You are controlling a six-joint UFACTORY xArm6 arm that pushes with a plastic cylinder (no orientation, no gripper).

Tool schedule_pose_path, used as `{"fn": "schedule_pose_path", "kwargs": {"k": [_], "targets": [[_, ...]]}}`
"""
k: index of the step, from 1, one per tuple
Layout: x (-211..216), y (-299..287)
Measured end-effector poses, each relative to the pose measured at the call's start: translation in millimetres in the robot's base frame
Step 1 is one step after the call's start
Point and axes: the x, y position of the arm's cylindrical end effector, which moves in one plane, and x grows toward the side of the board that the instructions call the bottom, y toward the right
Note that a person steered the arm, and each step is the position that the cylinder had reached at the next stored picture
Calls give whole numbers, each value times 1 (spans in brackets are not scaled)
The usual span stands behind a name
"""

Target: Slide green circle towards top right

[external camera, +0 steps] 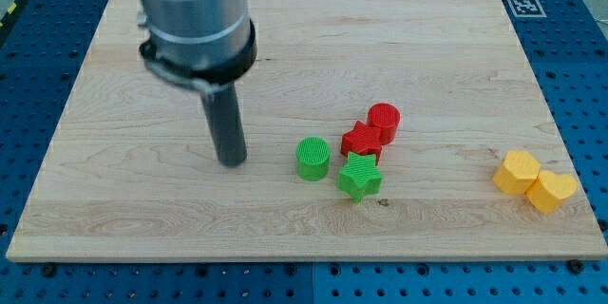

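Note:
The green circle [313, 159] is a short green cylinder standing near the middle of the wooden board [114, 180]. My tip [232, 161] rests on the board to the view's left of the green circle, with a gap between them. The dark rod rises from the tip to the grey arm body at the view's top left. A green star [359, 176] lies just right of and slightly below the green circle.
A red star [361, 140] and a red circle [384, 121] sit up and right of the green circle, touching each other. Two yellow blocks [535, 181] lie together near the board's right edge. A fiducial tag [522, 6] marks the top right corner.

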Motion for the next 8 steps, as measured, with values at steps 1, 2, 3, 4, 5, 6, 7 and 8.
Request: {"fn": "schedule_pose_path", "kwargs": {"k": [1,2,3,4,5,6,7,8], "targets": [[32,32],[33,38],[16,49],[-2,66],[-5,79],[-4,88],[-4,88],[-4,88]]}}
